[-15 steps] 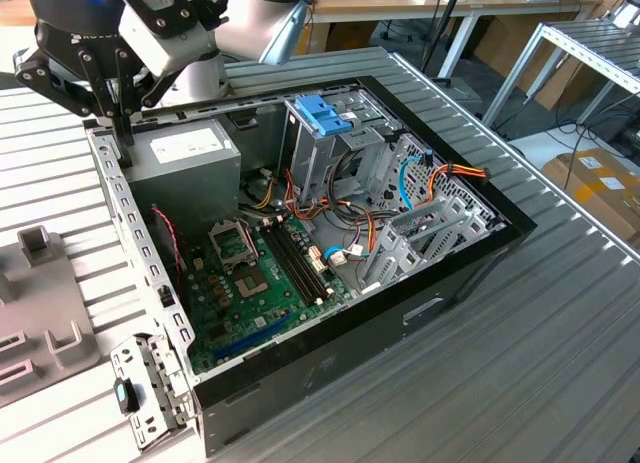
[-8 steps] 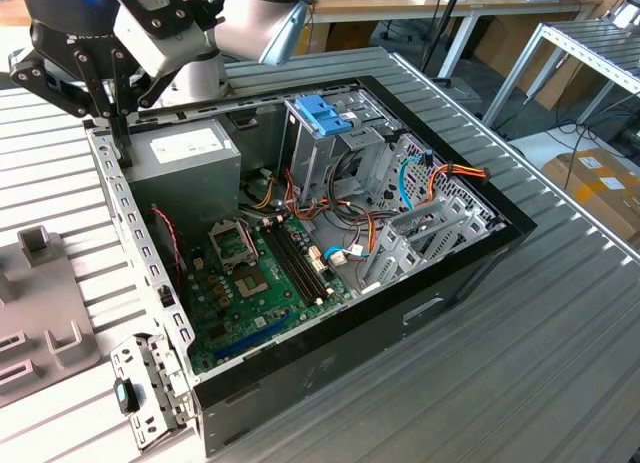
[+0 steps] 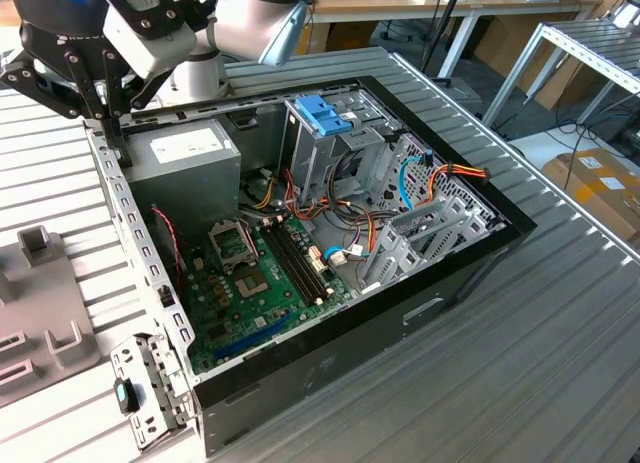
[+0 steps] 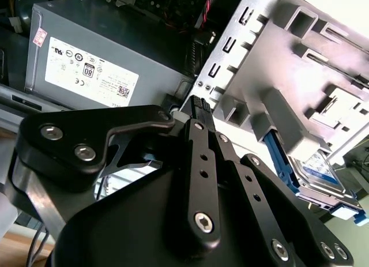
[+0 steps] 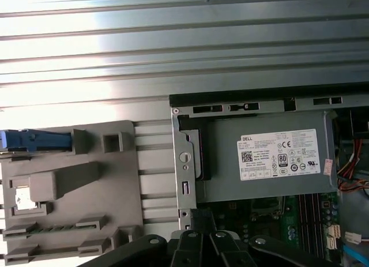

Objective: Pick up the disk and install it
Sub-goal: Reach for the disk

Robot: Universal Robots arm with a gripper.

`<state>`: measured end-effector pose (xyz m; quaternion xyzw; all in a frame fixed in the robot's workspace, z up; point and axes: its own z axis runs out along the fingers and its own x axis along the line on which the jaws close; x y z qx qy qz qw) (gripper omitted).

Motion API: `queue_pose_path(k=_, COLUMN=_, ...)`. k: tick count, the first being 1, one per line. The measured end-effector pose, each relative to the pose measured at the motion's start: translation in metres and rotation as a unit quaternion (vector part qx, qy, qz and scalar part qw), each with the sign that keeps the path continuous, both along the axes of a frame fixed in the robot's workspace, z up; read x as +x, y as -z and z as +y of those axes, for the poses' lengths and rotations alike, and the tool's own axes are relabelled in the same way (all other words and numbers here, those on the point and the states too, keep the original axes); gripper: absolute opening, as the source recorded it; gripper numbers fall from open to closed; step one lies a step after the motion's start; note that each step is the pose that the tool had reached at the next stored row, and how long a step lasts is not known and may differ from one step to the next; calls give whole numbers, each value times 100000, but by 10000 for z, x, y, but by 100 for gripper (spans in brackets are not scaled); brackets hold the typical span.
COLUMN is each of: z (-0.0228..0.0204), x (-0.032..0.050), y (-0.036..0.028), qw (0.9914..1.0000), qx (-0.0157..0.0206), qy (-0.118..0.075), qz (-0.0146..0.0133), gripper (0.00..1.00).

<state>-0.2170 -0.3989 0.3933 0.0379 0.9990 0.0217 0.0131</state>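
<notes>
The disk [image 4: 316, 168], silver with a white label and blue rails, lies in a grey plastic fixture [image 4: 300, 71] beside the open computer case. One of its blue rails [image 5: 36, 140] pokes out at the fixture's edge in the first wrist view. My gripper [image 4: 199, 104] is shut with nothing in it. It hangs over the case's corner by the power supply, apart from the disk. In the exterior view the gripper [image 3: 108, 111] sits at the case's far corner on the exterior view's left.
The open case [image 3: 330, 233] holds a grey power-supply box [image 3: 185, 158], a motherboard [image 3: 255, 273], loose cables and a light-blue latch on a metal cage [image 3: 325, 115]. The grey fixture [image 3: 40, 283] lies on the ribbed metal table at the exterior view's left.
</notes>
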Motion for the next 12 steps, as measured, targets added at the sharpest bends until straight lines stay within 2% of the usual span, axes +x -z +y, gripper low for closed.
queue_pose_path(k=12, z=0, x=-66, y=0, qw=100000, qx=-2, qy=0, qz=0, gripper=11)
